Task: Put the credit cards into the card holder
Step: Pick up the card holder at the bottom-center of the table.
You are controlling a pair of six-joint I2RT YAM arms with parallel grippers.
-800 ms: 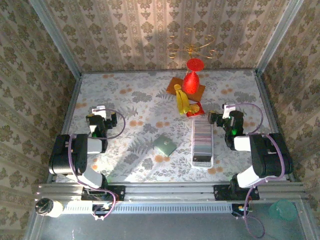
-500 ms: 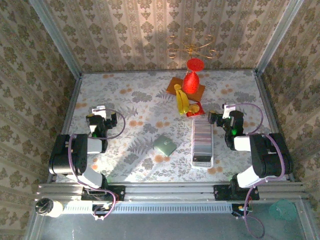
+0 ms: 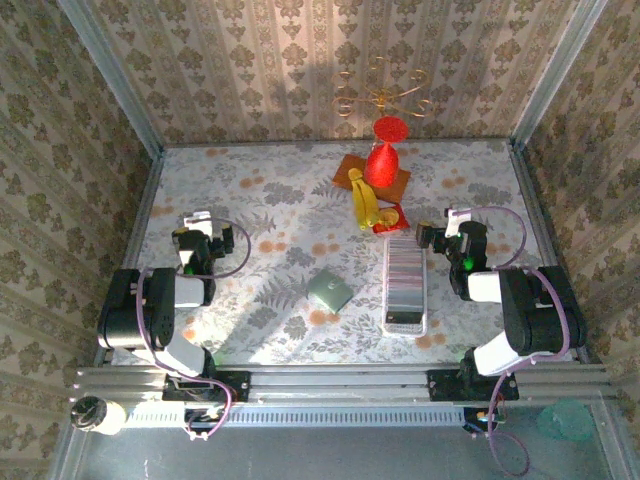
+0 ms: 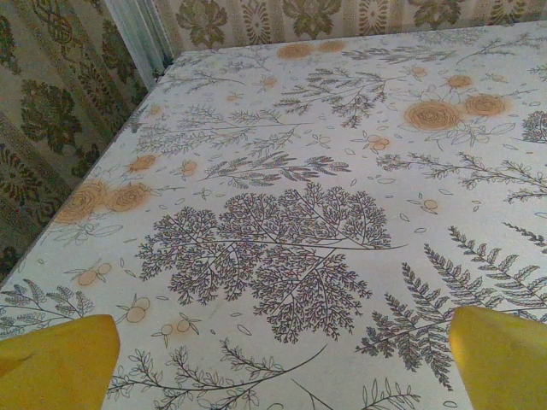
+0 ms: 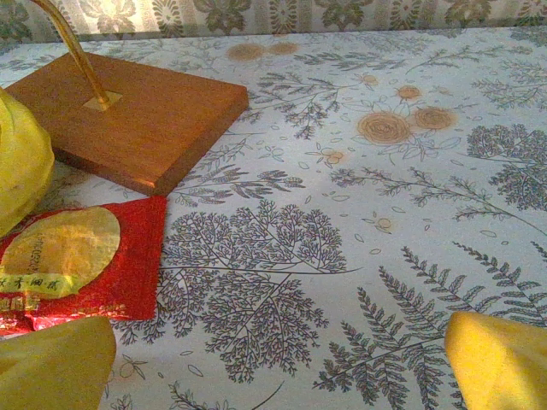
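The credit cards (image 3: pixel 405 272) lie as a striped row in a long white tray (image 3: pixel 405 325) right of the table's middle. Left of the tray, the sage-green card holder (image 3: pixel 328 290) lies flat on the leaf-patterned cloth. My left gripper (image 3: pixel 201 236) hovers at the left, midway between front and back, well apart from the holder. In its wrist view the left gripper (image 4: pixel 278 359) is open, with bare cloth between the yellow fingertips (image 4: pixel 55 359). My right gripper (image 3: pixel 446 236) sits just right of the tray's far end. In its wrist view the right gripper (image 5: pixel 278 363) is open over bare cloth.
A wooden base (image 5: pixel 137 120) with a gold wire stem, a red packet (image 5: pixel 77 265) and a yellow banana-like thing (image 5: pixel 21 162) lie ahead-left of the right gripper. A red cone (image 3: pixel 383 160) is held up above that base. Patterned walls enclose the table on three sides.
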